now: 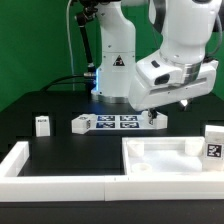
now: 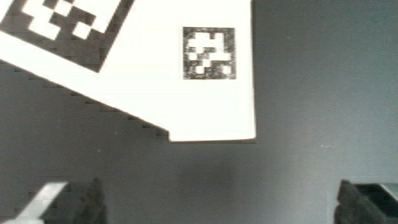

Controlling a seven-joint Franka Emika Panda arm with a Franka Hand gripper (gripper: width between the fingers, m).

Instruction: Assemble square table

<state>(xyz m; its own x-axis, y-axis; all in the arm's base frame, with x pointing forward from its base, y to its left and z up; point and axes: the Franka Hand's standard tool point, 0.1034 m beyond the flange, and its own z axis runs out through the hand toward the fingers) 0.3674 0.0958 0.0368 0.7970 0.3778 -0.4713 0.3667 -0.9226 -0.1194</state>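
Note:
The white square tabletop (image 1: 165,160), tray-like with a raised rim, lies at the front on the exterior view's right. A tagged white piece (image 1: 213,142) stands at its near right corner. One short white leg (image 1: 42,125) stands at the left, and another leg (image 1: 82,123) lies next to the marker board. My gripper (image 1: 155,117) hangs low over the right end of the marker board, behind the tabletop. In the wrist view my gripper (image 2: 214,205) is open and empty, with its fingers (image 2: 63,200) wide apart above bare black table.
The marker board (image 1: 118,122) lies flat at the table's middle and fills part of the wrist view (image 2: 169,85). White wall bars (image 1: 35,165) edge the black surface at the front left. The arm's base (image 1: 115,65) stands behind the marker board.

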